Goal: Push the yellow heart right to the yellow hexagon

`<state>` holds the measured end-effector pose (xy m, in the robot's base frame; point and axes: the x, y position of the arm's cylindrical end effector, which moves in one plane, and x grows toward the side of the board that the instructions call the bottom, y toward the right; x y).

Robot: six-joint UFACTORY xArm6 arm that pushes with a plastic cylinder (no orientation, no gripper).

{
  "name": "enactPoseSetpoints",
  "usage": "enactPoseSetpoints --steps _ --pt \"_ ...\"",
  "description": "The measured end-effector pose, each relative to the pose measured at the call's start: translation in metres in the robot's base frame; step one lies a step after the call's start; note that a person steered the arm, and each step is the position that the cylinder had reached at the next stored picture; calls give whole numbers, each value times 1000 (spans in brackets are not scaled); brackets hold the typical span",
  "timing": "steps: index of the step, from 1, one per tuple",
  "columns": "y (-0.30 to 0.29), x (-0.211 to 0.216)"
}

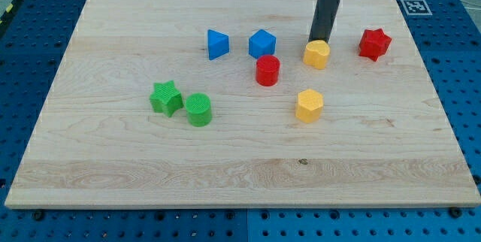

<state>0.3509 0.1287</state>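
Note:
The yellow heart (316,54) lies in the upper right part of the wooden board (113,159). The yellow hexagon (309,105) lies below it, toward the view's bottom, with a gap between them. My tip (320,40) stands right at the heart's top edge, touching it or nearly so. The dark rod rises from there to the view's top.
A red cylinder (267,71) sits left of the heart, with a blue cube (261,43) and a blue triangle (217,44) beyond it. A red star (374,43) lies right of the heart. A green star (166,98) and a green cylinder (198,110) sit at the left.

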Motion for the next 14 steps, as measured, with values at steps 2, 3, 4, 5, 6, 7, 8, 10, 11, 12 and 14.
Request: enactPoseSetpoints --steps 2,3,4,5,6,7,8,10,11,12,14 --pt "0 7" --pt "-1 14" --pt "-3 22" --pt "-5 26" --pt "-10 26" --pt "-16 26" --pt "-20 31" --pt "-21 84" --pt "-21 86" --pt "-21 84" --pt "-21 96"
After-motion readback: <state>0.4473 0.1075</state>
